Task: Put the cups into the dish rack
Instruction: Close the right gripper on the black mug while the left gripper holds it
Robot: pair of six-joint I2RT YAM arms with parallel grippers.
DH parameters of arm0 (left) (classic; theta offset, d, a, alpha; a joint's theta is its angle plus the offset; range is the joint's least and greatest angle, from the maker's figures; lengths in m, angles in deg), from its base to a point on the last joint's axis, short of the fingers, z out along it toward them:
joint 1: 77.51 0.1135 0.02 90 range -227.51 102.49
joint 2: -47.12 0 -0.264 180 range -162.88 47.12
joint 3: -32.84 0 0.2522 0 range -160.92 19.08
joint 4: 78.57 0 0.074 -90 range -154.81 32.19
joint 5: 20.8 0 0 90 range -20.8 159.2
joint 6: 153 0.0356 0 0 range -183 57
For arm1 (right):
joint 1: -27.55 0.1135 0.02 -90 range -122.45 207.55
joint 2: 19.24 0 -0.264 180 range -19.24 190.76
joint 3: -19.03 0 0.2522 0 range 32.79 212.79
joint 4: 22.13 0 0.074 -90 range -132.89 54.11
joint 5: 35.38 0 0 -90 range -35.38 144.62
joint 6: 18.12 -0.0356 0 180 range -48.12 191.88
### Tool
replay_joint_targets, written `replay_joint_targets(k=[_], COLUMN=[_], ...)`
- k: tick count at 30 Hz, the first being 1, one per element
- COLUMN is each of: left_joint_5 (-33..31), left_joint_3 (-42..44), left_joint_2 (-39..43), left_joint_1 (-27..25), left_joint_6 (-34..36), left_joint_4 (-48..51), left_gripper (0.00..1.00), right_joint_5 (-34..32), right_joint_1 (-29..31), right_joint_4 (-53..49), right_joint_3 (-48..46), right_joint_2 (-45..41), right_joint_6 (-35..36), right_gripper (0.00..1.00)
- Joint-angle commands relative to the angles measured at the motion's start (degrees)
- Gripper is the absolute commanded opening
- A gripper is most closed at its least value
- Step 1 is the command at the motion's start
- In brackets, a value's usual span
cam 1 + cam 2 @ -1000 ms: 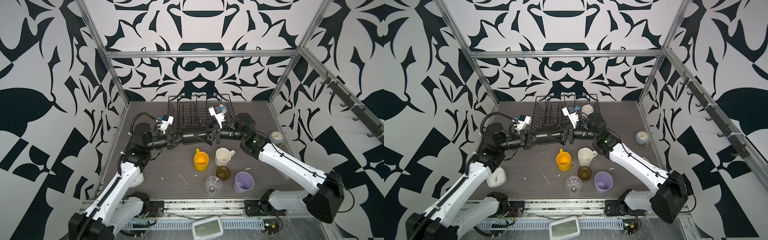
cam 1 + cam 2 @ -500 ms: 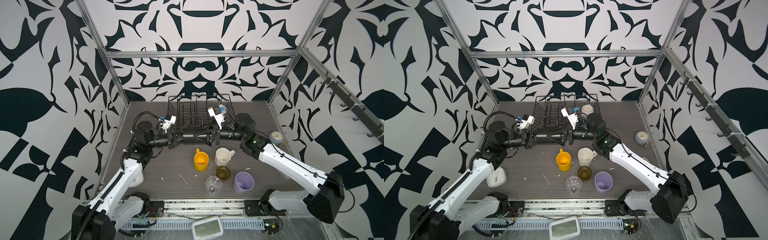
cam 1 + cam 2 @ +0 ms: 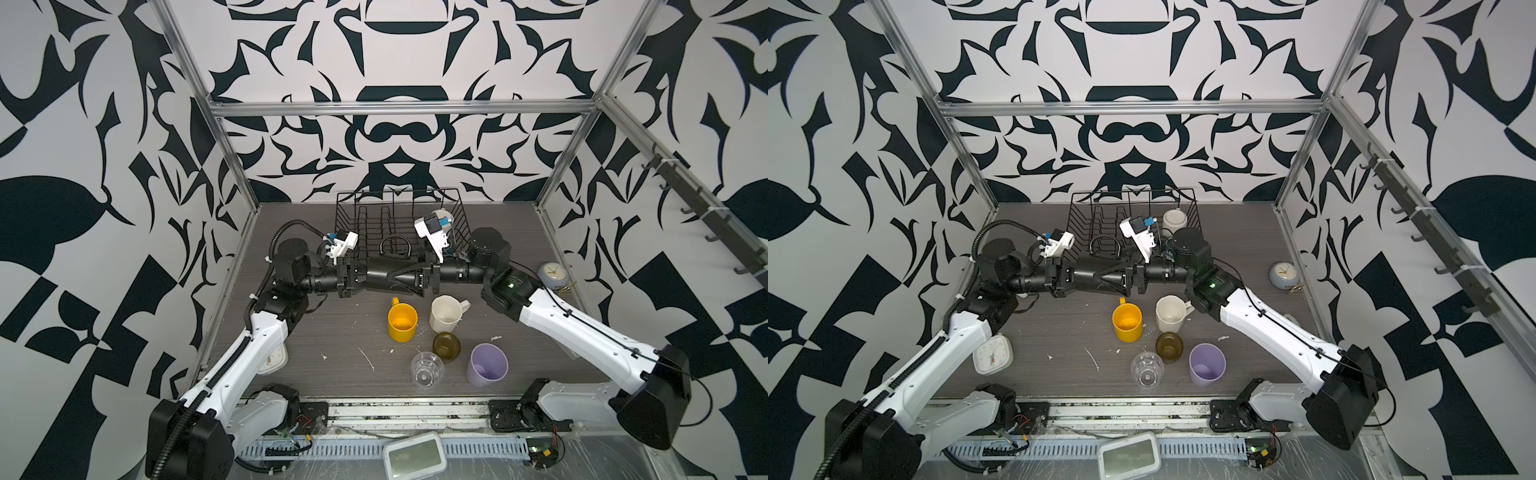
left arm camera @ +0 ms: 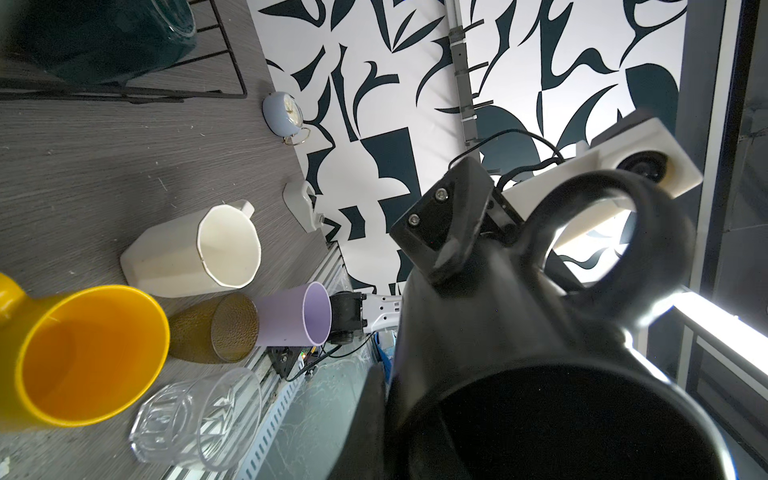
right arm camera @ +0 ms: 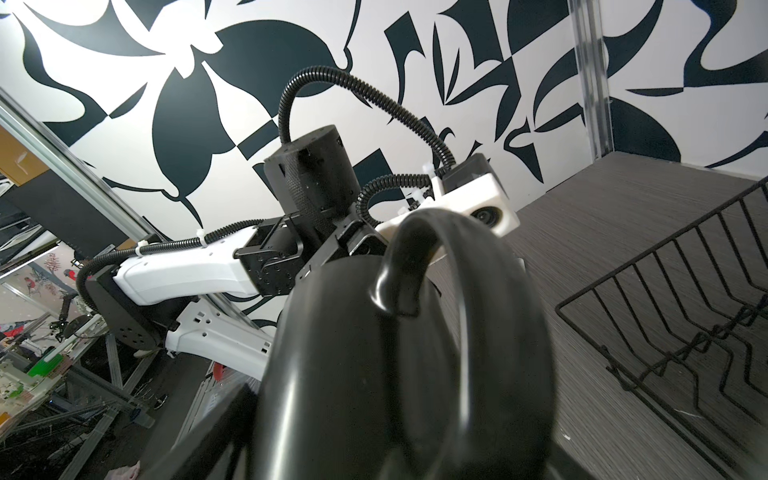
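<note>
The left fingers (image 4: 370, 424) pinch the black mug (image 3: 376, 275) by its rim; the right fingers (image 4: 440, 224) straddle its base, grip unclear.

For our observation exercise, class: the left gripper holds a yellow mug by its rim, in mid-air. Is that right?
No: the left gripper holds the black mug by its rim, as the left wrist view shows. The yellow mug stands ungripped on the table.

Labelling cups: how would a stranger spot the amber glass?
In front of the dish rack stands a cluster of five cups. The amber glass is in its middle, between white mug and clear glass: the only brown, see-through one.
</note>
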Motion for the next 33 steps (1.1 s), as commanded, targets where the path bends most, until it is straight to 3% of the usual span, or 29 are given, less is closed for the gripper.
replay_joint_targets(k=[1,4,7,19,30,33], left_joint_5=[-0.8,-0.8,-0.6,0.2,0.6,0.8], left_joint_3=[-3.6,-3.4,-3.2,-2.2,-1.9,-1.7], left_joint_2=[0.3,0.2,0.1,-0.6,-0.7,-0.6], left_joint_1=[-1.6,-1.6,-1.6,-1.6,-1.6,-1.6], left_joint_6=[-4.0,-5.1,-6.1,-10.1,-10.3,-10.4], left_joint_4=[-6.3,-8.3,-9.7,-15.0,-15.0,-14.8], left_gripper=[0.00,0.00,0.00,0.00,0.00,0.00], right_joint_5=[-2.7,-2.7,-2.8,-3.9,-5.8,-6.4], right_joint_1=[2.1,2.4,2.5,3.2,3.5,3.5], right_joint_4=[-0.4,-0.3,0.8,2.0,2.5,2.8], right_joint_3=[1.3,1.2,0.9,0.2,0.0,0.1], right_joint_2=[0.8,0.9,0.7,-0.3,-1.0,-1.3], right_joint_6=[2.4,2.2,2.1,3.7,4.5,4.4], right_gripper=[0.08,0.53,0.70,0.95,0.89,0.93])
